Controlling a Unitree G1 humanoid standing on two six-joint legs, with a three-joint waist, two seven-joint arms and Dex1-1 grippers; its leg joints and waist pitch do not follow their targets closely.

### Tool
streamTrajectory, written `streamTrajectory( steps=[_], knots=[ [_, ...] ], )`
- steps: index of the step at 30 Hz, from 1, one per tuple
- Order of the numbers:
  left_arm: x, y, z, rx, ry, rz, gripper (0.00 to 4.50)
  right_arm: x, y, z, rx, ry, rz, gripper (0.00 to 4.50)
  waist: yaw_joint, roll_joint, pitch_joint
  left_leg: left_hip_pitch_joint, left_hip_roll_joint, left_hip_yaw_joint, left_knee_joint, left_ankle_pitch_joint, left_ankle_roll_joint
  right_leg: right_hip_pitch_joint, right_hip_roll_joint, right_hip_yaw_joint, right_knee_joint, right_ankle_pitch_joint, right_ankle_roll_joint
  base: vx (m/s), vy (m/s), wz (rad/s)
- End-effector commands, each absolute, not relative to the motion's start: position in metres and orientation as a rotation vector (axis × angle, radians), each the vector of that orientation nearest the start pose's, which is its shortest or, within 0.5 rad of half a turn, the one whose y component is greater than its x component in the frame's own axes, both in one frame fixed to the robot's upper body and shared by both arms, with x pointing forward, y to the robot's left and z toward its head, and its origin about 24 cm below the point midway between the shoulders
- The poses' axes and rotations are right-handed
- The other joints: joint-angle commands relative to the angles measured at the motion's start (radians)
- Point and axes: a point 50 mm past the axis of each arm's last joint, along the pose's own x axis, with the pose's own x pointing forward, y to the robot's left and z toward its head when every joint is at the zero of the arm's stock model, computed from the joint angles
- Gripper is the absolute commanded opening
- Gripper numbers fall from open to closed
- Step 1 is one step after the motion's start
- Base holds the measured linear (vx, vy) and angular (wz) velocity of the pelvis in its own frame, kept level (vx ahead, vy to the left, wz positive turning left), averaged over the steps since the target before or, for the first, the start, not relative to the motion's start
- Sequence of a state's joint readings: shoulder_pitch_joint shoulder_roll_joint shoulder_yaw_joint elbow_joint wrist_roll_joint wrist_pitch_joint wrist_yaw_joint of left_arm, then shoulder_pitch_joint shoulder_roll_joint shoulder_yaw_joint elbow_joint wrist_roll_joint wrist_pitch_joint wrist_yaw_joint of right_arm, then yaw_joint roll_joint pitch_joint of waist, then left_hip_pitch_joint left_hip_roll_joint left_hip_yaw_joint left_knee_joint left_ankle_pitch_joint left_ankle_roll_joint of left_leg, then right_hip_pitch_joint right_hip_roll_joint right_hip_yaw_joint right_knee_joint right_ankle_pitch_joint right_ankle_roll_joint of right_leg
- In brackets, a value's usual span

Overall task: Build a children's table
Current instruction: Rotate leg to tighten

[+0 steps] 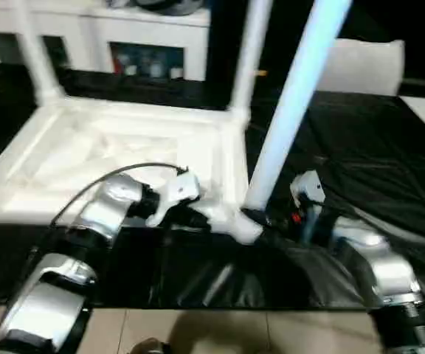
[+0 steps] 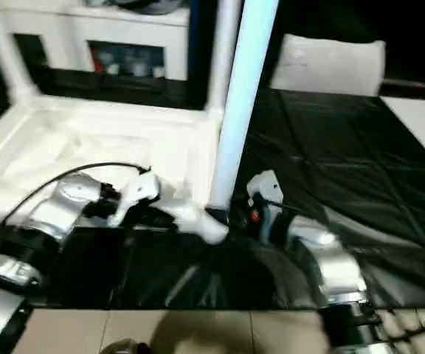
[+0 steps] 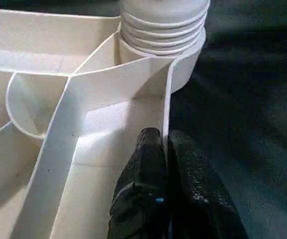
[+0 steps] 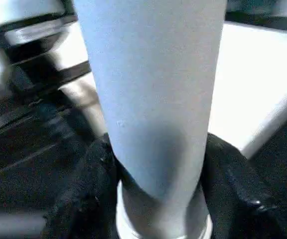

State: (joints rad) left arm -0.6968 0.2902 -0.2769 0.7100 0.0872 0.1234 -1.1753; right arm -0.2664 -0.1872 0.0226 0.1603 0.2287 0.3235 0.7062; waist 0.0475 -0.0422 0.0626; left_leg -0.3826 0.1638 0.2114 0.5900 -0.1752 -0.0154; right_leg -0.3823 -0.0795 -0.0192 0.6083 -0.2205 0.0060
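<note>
The children's table top (image 1: 87, 158) lies upside down on black cloth, ribbed underside up. Two white legs (image 1: 249, 51) (image 1: 35, 51) stand in its far corners. A third leg (image 1: 294, 96) stands tilted in the near right corner socket (image 1: 246, 228). My right gripper (image 1: 260, 217) is shut on this leg's lower end, and its black fingers (image 4: 93, 184) hug the tube on both sides. My left gripper (image 3: 166, 164) is shut on the table top's thin side wall just beside that socket, where the leg's threaded end (image 3: 163, 25) sits.
Black cloth (image 1: 360, 147) covers the work surface. A white shelf unit (image 1: 146, 29) stands behind the table top, and a white cushion-like thing (image 1: 364, 66) sits at the back right. Tiled floor (image 1: 198, 332) runs along the near edge.
</note>
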Motion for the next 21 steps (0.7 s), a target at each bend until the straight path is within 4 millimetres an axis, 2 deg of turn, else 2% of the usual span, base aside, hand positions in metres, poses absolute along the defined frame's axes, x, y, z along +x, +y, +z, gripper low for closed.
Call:
streamTrajectory(
  steps=[1, 2, 3, 4, 5, 6, 7, 8, 10, 11, 13, 15, 16, 18, 19, 21],
  knots=[
    [0.333, 0.061, 0.067, 0.306, 0.34, -1.26, 0.0, 0.286, -0.088, 0.035, 0.164, 0.323, 0.734, 1.94, -0.016, -0.001, -0.042, 0.039, 0.073, -0.062, -0.095, -0.48, -0.1, -0.012, -0.082, 0.031, -0.106, -0.552, -0.136, 0.0, 0.0, 0.0],
    [0.333, 0.06, 0.067, 0.306, 0.34, -1.26, 0.0, 0.286, -0.088, 0.035, 0.165, 0.324, 0.732, 1.94, -0.019, 0.002, -0.041, 0.042, 0.071, -0.064, -0.093, -0.498, -0.104, -0.015, -0.084, 0.03, -0.11, -0.573, -0.128, -0.054, 0.037, -0.07],
    [0.334, 0.053, 0.068, 0.294, 0.338, -1.231, 0.0, 0.29, -0.082, 0.036, 0.176, 0.325, 0.679, 1.94, -0.027, -0.003, -0.042, 0.047, 0.067, -0.066, -0.089, -0.515, -0.096, -0.017, -0.084, 0.028, -0.117, -0.606, -0.114, 0.0, 0.0, 0.0],
    [0.335, 0.047, 0.068, 0.284, 0.335, -1.194, 0.0, 0.293, -0.077, 0.037, 0.195, 0.33, 0.628, 1.94, -0.031, 0.0, -0.042, 0.041, 0.065, -0.07, -0.091, -0.514, -0.087, -0.011, -0.086, 0.025, -0.12, -0.619, -0.099, 0.0, 0.0, 0.0],
    [0.337, 0.038, 0.071, 0.269, 0.327, -1.144, 0.0, 0.298, -0.069, 0.039, 0.211, 0.334, 0.571, 1.94, -0.034, 0.002, -0.042, 0.04, 0.066, -0.07, -0.094, -0.516, -0.086, -0.011, -0.086, 0.025, -0.12, -0.614, -0.097, 0.0, 0.0, 0.0],
    [0.338, 0.036, 0.071, 0.266, 0.325, -1.135, 0.0, 0.299, -0.067, 0.04, 0.21, 0.335, 0.561, 1.94, -0.042, 0.005, -0.045, 0.037, 0.066, -0.074, -0.1, -0.524, -0.092, -0.009, -0.083, 0.019, -0.118, -0.585, -0.101, -0.02, 0.053, -0.11],
    [0.34, 0.03, 0.074, 0.264, 0.319, -1.086, 0.0, 0.303, -0.061, 0.043, 0.221, 0.336, 0.506, 1.94, -0.046, 0.02, -0.046, 0.043, 0.067, -0.074, -0.104, -0.555, -0.1, -0.011, -0.077, 0.015, -0.118, -0.536, -0.104, -0.02, 0.053, -0.11],
    [0.34, 0.029, 0.074, 0.274, 0.318, -1.072, 0.0, 0.305, -0.057, 0.046, 0.243, 0.322, 0.509, 1.94, -0.056, 0.02, -0.049, 0.047, 0.068, -0.072, -0.107, -0.577, -0.107, -0.012, -0.074, 0.012, -0.117, -0.468, -0.12, -0.016, 0.052, -0.06],
    [0.34, 0.029, 0.074, 0.307, 0.319, -1.077, 0.0, 0.305, -0.055, 0.05, 0.247, 0.289, 0.528, 1.94, -0.053, 0.019, -0.051, 0.04, 0.067, -0.069, -0.109, -0.549, -0.091, -0.004, -0.077, 0.013, -0.117, -0.396, -0.132, 0.0, 0.0, 0.0],
    [0.34, 0.029, 0.074, 0.307, 0.319, -1.077, 0.0, 0.305, -0.055, 0.05, 0.247, 0.289, 0.528, 2.29, -0.053, 0.019, -0.051, 0.04, 0.066, -0.067, -0.108, -0.538, -0.085, -0.005, -0.079, 0.015, -0.117, -0.382, -0.135, 0.0, 0.0, 0.0],
    [0.34, 0.034, 0.072, 0.343, 0.33, -1.079, 0.0, 0.305, -0.058, 0.051, 0.24, 0.268, 0.526, 2.64, -0.049, 0.019, -0.051, 0.037, 0.066, -0.059, -0.105, -0.488, -0.062, -0.004, -0.082, 0.02, -0.116, -0.339, -0.15, 0.0, 0.0, 0.0],
    [0.34, 0.036, 0.072, 0.351, 0.334, -1.078, 0.0, 0.305, -0.059, 0.051, 0.24, 0.266, 0.522, 2.67, -0.045, 0.017, -0.052, 0.034, 0.065, -0.056, -0.102, -0.448, -0.045, 0.0, -0.086, 0.022, -0.116, -0.332, -0.155, 0.0, 0.0, 0.0],
    [0.341, 0.044, 0.07, 0.368, 0.34, -1.081, 0.0, 0.305, -0.066, 0.051, 0.216, 0.25, 0.528, 2.75, -0.043, 0.015, -0.052, 0.029, 0.067, -0.055, -0.102, -0.418, -0.035, 0.003, -0.086, 0.022, -0.113, -0.322, -0.156, 0.0, 0.0, 0.0],
    [0.34, 0.063, 0.068, 0.407, 0.336, -1.125, 0.0, 0.302, -0.087, 0.05, 0.153, 0.215, 0.562, 3.01, -0.035, 0.014, -0.054, 0.028, 0.069, -0.051, -0.098, -0.378, -0.016, 0.005, -0.087, 0.024, -0.111, -0.29, -0.158, 0.0, 0.0, 0.0],
    [0.339, 0.067, 0.068, 0.415, 0.334, -1.139, 0.0, 0.302, -0.094, 0.051, 0.138, 0.203, 0.576, 3.09, -0.035, 0.012, -0.053, 0.025, 0.069, -0.05, -0.098, -0.363, -0.004, 0.01, -0.084, 0.022, -0.109, -0.279, -0.16, 0.0, 0.0, 0.0],
    [0.338, 0.071, 0.068, 0.421, 0.334, -1.152, 0.0, 0.301, -0.1, 0.052, 0.123, 0.193, 0.592, 3.22, -0.035, 0.013, -0.054, 0.024, 0.071, -0.049, -0.096, -0.351, 0.005, 0.009, -0.087, 0.022, -0.109, -0.298, -0.166, 0.0, 0.0, 0.0]
  ],
)
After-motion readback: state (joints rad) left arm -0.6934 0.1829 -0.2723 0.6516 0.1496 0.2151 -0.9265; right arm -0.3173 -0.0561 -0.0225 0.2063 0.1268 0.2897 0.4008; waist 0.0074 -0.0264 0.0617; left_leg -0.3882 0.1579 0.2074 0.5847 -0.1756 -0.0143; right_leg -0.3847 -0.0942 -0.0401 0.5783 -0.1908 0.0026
